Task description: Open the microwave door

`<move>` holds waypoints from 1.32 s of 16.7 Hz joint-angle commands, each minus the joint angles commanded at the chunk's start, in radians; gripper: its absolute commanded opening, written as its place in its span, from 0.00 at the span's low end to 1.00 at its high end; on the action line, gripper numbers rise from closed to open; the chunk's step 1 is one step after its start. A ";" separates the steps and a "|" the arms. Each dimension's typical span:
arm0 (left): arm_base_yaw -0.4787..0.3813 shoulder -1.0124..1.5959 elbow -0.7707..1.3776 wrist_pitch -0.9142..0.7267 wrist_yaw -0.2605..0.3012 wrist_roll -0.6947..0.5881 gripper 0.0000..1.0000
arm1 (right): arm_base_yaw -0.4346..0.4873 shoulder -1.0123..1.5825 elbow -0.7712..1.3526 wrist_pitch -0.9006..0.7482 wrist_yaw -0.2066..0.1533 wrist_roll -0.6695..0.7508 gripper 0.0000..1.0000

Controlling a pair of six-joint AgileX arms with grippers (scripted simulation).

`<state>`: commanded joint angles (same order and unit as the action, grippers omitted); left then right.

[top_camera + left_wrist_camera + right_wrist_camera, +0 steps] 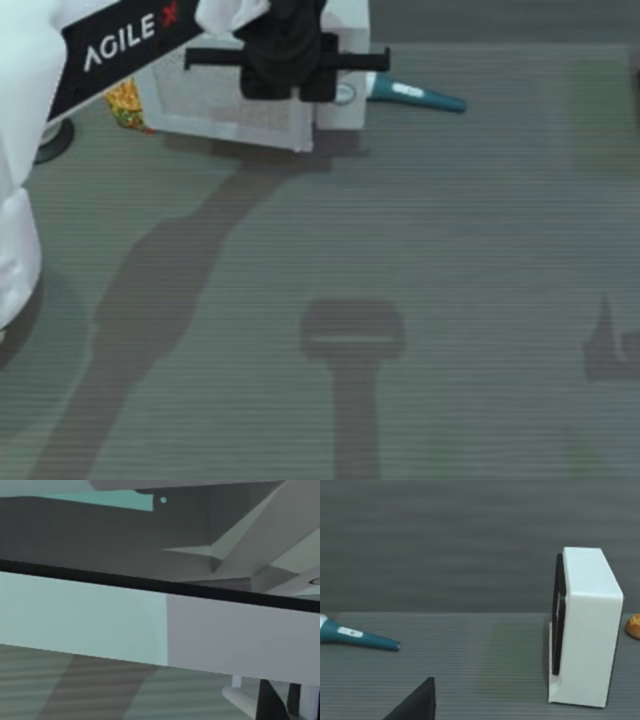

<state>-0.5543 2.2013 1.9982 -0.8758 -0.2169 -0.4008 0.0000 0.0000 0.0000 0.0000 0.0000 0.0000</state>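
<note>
The tabletop (450, 250) is grey with fine horizontal ribbing. The microwave (345, 35) stands on it at the far edge, left of centre. Just to the microwave's right lies a teal handheld device (420, 95) with a white end, flat on its side. Against the microwave's left side sits a yellow-and-red patterned item (125, 105), partly hidden. Further left of the microwave, a dark round base (55, 140) rests on the surface.

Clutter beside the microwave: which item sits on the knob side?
The teal handheld device, lying right of the microwave beside its knob panel. The yellow patterned packet is at the opposite, left end.
</note>
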 joint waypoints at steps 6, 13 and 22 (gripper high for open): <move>0.018 -0.081 -0.140 0.063 0.039 0.088 0.00 | 0.000 0.000 0.000 0.000 0.000 0.000 1.00; 0.019 -0.088 -0.145 0.069 0.041 0.094 0.00 | 0.000 0.000 0.000 0.000 0.000 0.000 1.00; 0.019 -0.088 -0.145 0.069 0.041 0.094 0.00 | 0.000 0.000 0.000 0.000 0.000 0.000 1.00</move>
<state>-0.5357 2.1133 1.8532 -0.8068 -0.1755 -0.3073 0.0000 0.0000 0.0000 0.0000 0.0000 0.0000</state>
